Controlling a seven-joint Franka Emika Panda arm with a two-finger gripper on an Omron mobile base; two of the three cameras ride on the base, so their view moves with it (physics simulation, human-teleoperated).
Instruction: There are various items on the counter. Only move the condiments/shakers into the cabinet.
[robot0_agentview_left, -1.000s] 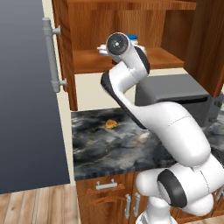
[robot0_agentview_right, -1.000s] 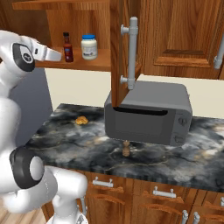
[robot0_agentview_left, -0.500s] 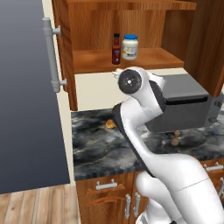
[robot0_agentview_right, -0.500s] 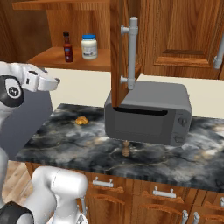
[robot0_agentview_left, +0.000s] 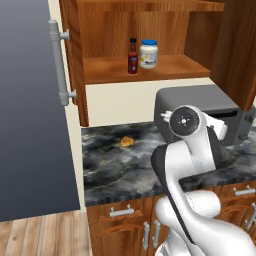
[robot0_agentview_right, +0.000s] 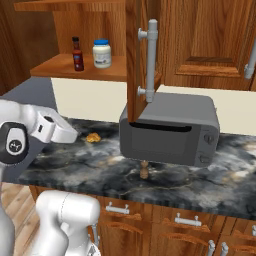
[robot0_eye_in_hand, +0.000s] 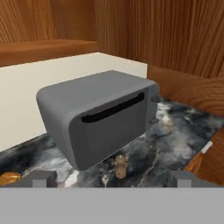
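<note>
Reddish-brown wood frames the scene: on the flat shelf of the open wall cabinet (robot0_agentview_left: 165, 67) stand two of the three condiments, a small dark-red sauce bottle with a black cap (robot0_agentview_left: 132, 56) and, just beside it, a squat white jar with a blue lid (robot0_agentview_left: 148, 54), both upright near the shelf's middle. By that showing, two placements look done and one is left.

Still down on the dark grey-black marbled stone bench (robot0_agentview_right: 90, 165) is the one tiny brown turned-wood shaker (robot0_agentview_right: 144, 170), upright just in front of the grey boxy toaster oven (robot0_agentview_right: 170, 129), near the bench's front edge. In the hand view the shaker (robot0_eye_in_hand: 120, 166) sits low and central, between the two fingers (robot0_eye_in_hand: 41, 178), which stand wide apart and hold nothing.

One small orange-tan food lump (robot0_agentview_left: 127, 141) lies toward the back edge of the bench, well apart from the shaker; as food rather than condiment, it should stay where it is.

The count: one bottle, one jar, one shaker, one food lump, one toaster oven, one cabinet shelf in use. The likely remaining job is to fetch the shaker and set it beside the other two.
</note>
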